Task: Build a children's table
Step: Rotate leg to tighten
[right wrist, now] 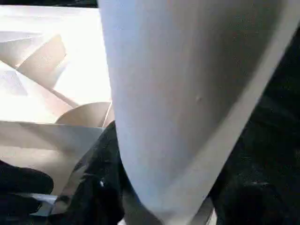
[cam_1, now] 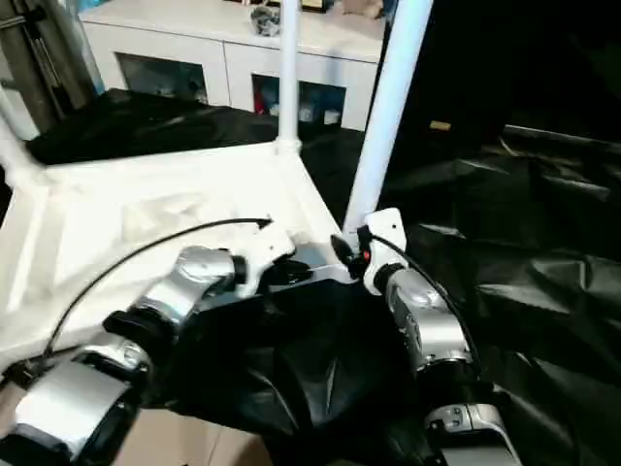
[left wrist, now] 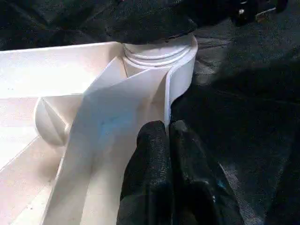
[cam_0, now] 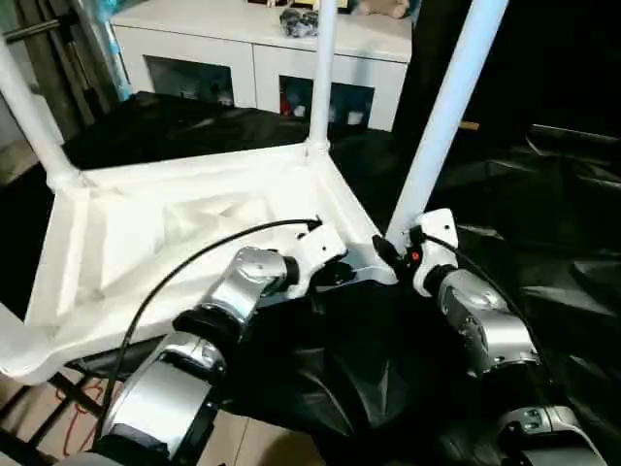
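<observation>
The children's table (cam_0: 194,233) is lying upside down on black sheeting (cam_0: 543,252), ribbed underside facing up, in front of a white cabinet (cam_0: 252,58). Three of its legs are standing up from the corner sockets; the fourth socket is still empty. The right hand (cam_0: 393,254) is grasping the fourth leg (cam_0: 441,126) at its base. The left hand (left wrist: 166,140) is clenching the rim wall beside that socket.

forearms (cam_0: 233,291): silver casings, black joint bands | wrists: white housings | cable (cam_0: 184,267): black, looped over left arm | left hand (left wrist: 168,133): black fingers | right wrist: red mark seen
</observation>
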Motion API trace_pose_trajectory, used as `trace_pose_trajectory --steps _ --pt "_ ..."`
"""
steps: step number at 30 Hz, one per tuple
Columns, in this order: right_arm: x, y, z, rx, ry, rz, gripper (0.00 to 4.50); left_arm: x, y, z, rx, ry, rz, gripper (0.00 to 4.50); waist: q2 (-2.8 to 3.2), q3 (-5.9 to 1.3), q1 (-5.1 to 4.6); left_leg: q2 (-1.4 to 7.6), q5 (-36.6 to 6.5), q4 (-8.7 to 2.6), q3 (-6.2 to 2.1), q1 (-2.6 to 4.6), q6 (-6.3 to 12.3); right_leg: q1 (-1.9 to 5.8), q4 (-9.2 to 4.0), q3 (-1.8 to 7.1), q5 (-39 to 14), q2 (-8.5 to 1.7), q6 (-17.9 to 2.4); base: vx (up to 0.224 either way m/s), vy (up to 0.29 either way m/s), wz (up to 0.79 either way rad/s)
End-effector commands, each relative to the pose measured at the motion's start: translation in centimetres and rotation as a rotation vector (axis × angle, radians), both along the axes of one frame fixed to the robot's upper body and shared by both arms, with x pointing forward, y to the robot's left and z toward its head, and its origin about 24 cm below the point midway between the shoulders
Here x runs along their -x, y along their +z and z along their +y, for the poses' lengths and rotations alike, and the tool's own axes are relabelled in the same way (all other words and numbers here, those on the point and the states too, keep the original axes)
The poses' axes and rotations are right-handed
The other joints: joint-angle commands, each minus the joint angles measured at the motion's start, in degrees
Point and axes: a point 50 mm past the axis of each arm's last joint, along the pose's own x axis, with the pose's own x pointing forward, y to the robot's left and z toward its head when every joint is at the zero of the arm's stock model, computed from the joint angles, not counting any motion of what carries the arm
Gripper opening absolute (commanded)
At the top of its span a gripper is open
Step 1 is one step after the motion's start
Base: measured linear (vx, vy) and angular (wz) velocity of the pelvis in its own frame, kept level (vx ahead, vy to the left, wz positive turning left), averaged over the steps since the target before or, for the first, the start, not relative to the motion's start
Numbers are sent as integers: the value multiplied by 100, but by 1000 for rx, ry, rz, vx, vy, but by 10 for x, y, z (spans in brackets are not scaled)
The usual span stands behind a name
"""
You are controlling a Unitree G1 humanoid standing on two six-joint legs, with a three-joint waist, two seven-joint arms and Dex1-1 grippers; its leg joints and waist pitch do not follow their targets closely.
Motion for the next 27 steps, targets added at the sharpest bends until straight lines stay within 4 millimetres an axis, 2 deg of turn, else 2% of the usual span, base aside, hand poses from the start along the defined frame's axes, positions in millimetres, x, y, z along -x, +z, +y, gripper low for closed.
trace_pose_trajectory --steps 1,2,5,6,8,9,12,13,14,16,17,18,21,27 --pt "20 -30 31 -40 162 147 271 2 9 -17 78 -41 -32 0 2 -227 2 69 -1853 -418 -5 -15 65 187 -519 157 -1662 -201 -985 0 0 0" --pt "21 -28 30 -36 192 133 301 3 9 -16 81 -59 -33 0 5 -230 4 71 -1853 -420 -5 -20 79 198 -516 154 -1628 -205 -1008 0 0 0" --pt "22 -19 24 -48 319 98 301 6 8 -8 81 -107 -21 0 -8 -236 18 72 -1803 -407 7 -20 167 219 -515 155 -1544 -213 -1042 0 0 0" --pt "23 -17 21 -35 361 80 301 7 8 -5 80 -132 -23 0 -33 -242 24 75 -1668 -399 12 -37 242 232 -501 156 -1424 -219 -1087 0 0 0" --pt "27 -13 17 -28 446 60 301 9 7 0 78 -169 -9 0 -25 -245 37 82 -1519 -387 21 -45 307 244 -483 156 -1243 -225 -1147 0 0 0" --pt "30 -11 14 -21 500 48 301 11 6 4 70 -198 -6 0 -41 -246 38 81 -1482 -382 23 -47 333 249 -480 153 -1198 -223 -1168 0 0 0" --pt "32 -10 12 -18 537 46 301 12 6 7 64 -220 -6 0 -18 -253 42 89 -1317 -376 25 -51 396 255 -447 145 -961 -219 -1279 0 0 0" --pt "40 -10 6 -4 661 66 301 15 6 14 60 -278 14 0 -15 -253 42 95 -1317 -381 24 -41 388 254 -444 141 -941 -220 -1317 0 0 0" --pt "41 -10 6 -3 669 68 301 15 6 14 60 -282 15 0 -31 -252 73 107 -1335 -369 33 -25 433 264 -440 140 -905 -214 -1351 0 0 0" --pt "45 -10 3 -2 724 90 301 16 6 17 62 -309 30 0 -10 -244 97 122 -1326 -375 48 -33 468 258 -427 135 -837 -207 -1403 0 0 0" --pt "50 -11 -3 -2 801 130 301 18 8 23 60 -357 53 0 -42 -248 116 134 -1345 -373 55 -23 464 253 -425 130 -858 -216 -1429 0 0 0" --pt "50 -11 -3 -2 801 130 301 18 8 23 60 -357 53 0 -25 -251 154 144 -1311 -368 60 -11 471 252 -411 135 -812 -226 -1473 0 0 0" --pt "52 -11 -6 5 843 155 301 19 8 27 49 -387 69 0 -26 -254 195 143 -1260 -363 66 -16 463 253 -384 139 -669 -228 -1511 0 0 0" --pt "57 -14 -11 26 942 215 247 20 10 34 35 -440 96 0 -39 -253 228 140 -1213 -359 67 -14 446 257 -389 137 -760 -242 -1481 0 0 0"
